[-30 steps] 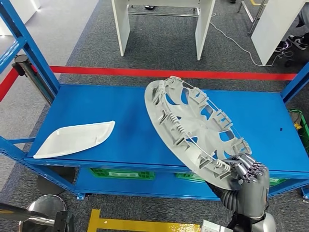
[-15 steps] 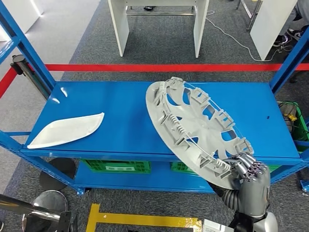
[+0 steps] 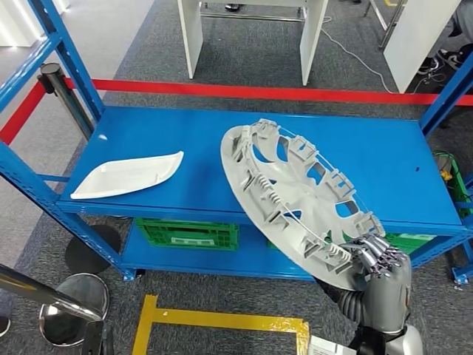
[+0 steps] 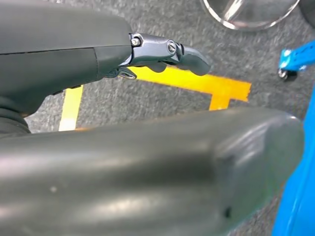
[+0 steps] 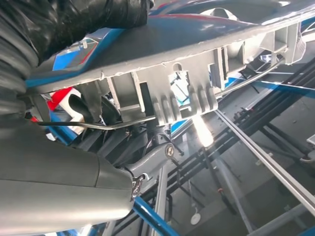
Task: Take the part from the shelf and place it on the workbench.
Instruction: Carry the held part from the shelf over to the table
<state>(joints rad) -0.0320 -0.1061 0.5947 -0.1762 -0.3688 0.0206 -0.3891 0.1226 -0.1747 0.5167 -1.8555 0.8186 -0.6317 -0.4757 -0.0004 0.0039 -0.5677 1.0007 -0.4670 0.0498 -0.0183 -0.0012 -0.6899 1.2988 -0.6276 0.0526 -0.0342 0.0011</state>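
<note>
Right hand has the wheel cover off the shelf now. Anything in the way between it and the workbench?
The right hand grips the wheel cover by its rim, tilted above the blue shelf. No workbench is identifiable here, so that path cannot be judged.

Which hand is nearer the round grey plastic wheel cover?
Right. The right hand grips the wheel cover at its lower rim; the left hand hangs over the carpet, holding nothing.

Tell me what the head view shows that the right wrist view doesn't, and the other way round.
Head view alone: the whole grey wheel cover tilted over the blue shelf, the white part lying at the shelf's left end, and the green crates below. Right wrist view alone: the cover's ribbed clips and wire ring up close. Both show the right robot hand gripping the cover's rim.
</note>
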